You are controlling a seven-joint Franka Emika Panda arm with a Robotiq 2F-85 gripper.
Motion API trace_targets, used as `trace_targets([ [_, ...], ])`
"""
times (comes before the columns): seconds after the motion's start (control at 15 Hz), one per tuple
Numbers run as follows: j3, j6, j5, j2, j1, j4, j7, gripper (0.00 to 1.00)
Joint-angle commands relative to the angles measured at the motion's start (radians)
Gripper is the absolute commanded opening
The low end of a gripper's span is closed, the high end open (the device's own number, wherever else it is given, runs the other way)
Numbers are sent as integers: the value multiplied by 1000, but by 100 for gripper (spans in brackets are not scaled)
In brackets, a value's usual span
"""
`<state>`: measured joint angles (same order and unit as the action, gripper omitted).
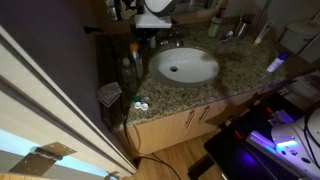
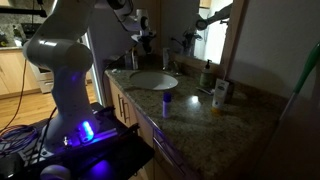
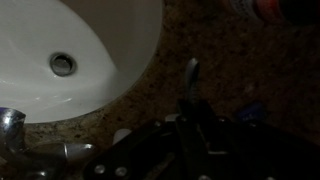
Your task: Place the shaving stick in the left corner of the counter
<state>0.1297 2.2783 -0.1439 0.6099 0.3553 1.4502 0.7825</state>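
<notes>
1. The gripper [image 2: 145,40] hangs above the back of the counter [image 1: 235,75]. In an exterior view it is at about 11 o'clock of the basin [image 1: 185,67], to the left of the tap [image 3: 12,125].
2. In the wrist view a thin grey stick [image 3: 190,78] rises toward 12 o'clock out of the dark gripper body, over bare granite. The basin is at 10 o'clock and the tap at 8 o'clock. I take this for the shaving stick. The jaws look closed on its lower end, though the picture is too dark to show the fingers plainly, and neither exterior view resolves it.
3. The step in hand, as I judge it, is lowering the stick to the bare granite beside the tap. The stick is not yet set down.
4. The counter's left end is crowded. Bottles [image 1: 131,62] stand at the back, and small round things [image 1: 140,106] lie near the front edge. Pick a bare patch of granite clear of them before descending.
5. Keep clear of the tap and the basin rim, then go straight down. A slanted descent risks catching the tap or knocking a bottle.
6. Lower until the stick touches the granite or sits just above it, and lay it flat rather than dropping it. A thin stick is likely to bounce, or to roll toward the basin or off the edge.
7. Open the jaws only a little, lift straight up, and check that the stick has not clung to a pad.
</notes>
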Motion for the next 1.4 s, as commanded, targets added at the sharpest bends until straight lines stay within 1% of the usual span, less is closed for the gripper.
trace_targets([
  [0.0, -29, 14, 51, 97, 15, -97, 6, 4],
  [0.2, -46, 4, 84, 185, 24, -201, 25, 4],
  [0.33, -70, -1, 77, 249, 43, -278, 50, 4],
  [0.4, -78, -24, 78, 280, 49, -319, 65, 4],
  [0.47, -80, -31, 84, 289, 51, -336, 76, 4],
  [0.53, -75, 1, 82, 234, 43, -246, 51, 15],
  [0.6, -62, 4, 66, 253, 36, -266, 68, 15],
  [0.67, -65, 3, 66, 268, 40, -285, 73, 15],
  [0.73, -66, 1, 66, 274, 42, -295, 74, 4],
  [0.87, -83, 4, 87, 325, 48, -337, 67, 4],
  [1.33, -95, 43, 108, 405, 51, -387, 78, 4],
])
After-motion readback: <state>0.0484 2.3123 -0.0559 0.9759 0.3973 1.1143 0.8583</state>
